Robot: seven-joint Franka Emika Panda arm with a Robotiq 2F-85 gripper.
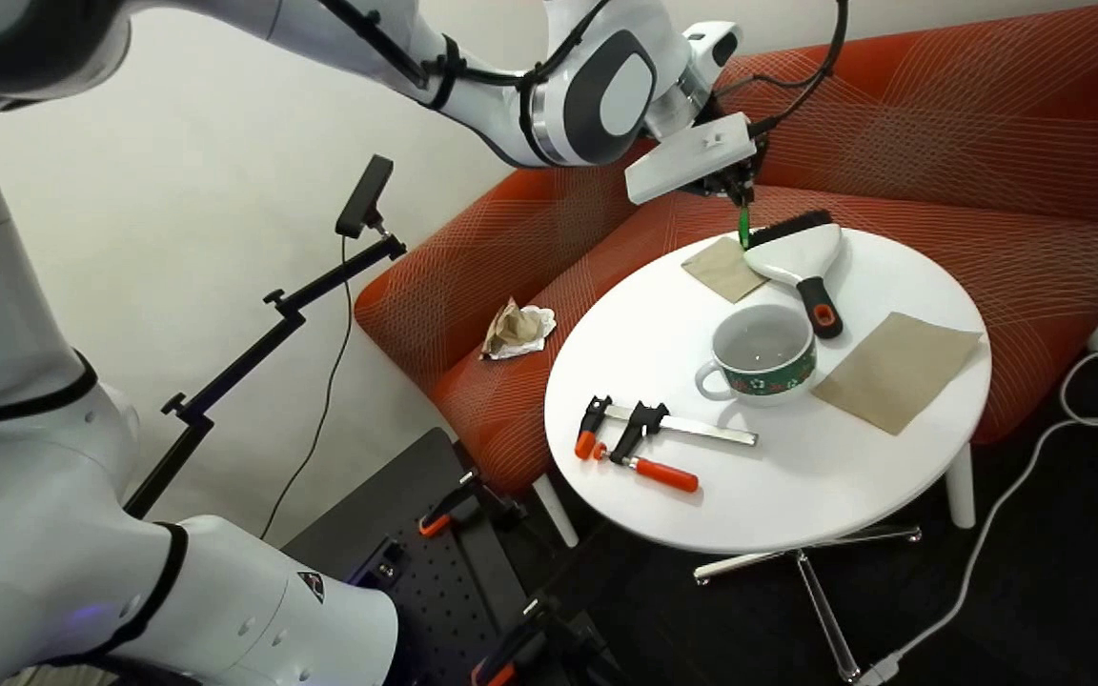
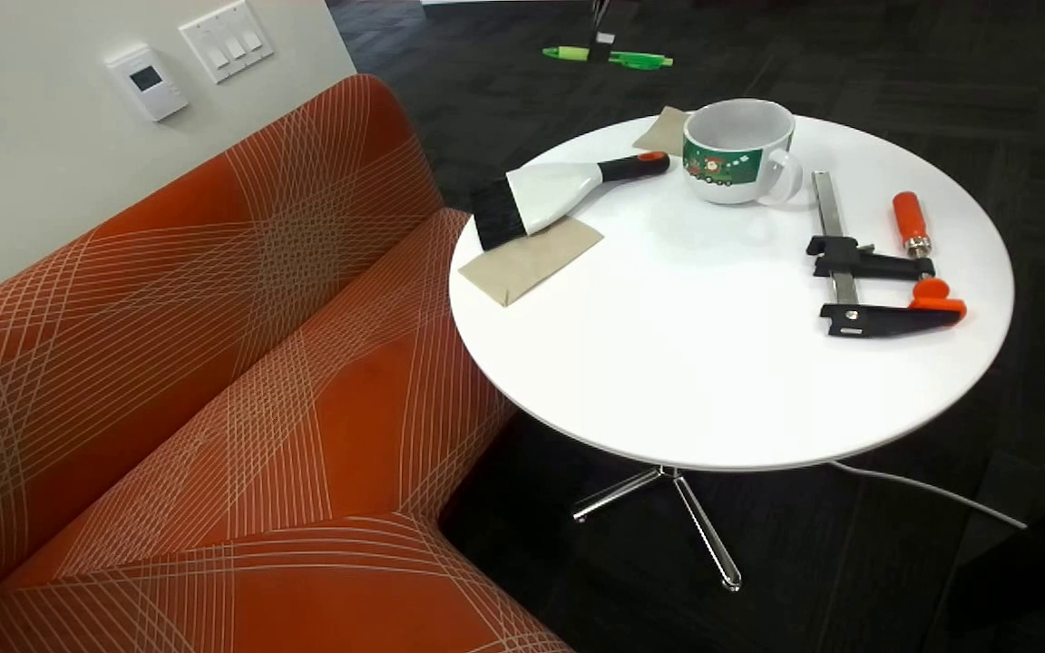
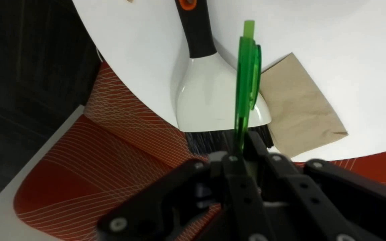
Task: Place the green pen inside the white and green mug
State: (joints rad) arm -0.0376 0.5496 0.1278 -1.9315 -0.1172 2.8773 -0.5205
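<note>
The green pen (image 1: 744, 227) is held by my gripper (image 1: 746, 197) above the far part of the white table. In an exterior view the pen (image 2: 640, 61) lies level across the fingertips (image 2: 600, 45), with both ends sticking out. In the wrist view the pen (image 3: 245, 77) points away from my shut fingers (image 3: 246, 144); its near end is hidden. The white and green mug (image 1: 770, 378) stands upright on the table, apart from the pen, its inside light grey. It also shows, with its handle, in an exterior view (image 2: 724, 170). It is out of the wrist view.
A white brush with black bristles (image 3: 209, 97) lies below the gripper, partly on a tan pad (image 3: 300, 103). Another tan pad (image 1: 897, 373) lies beside the mug. A clamp with orange handle (image 1: 668, 474) lies on the table (image 1: 740, 524). An orange couch (image 1: 940, 124) stands behind.
</note>
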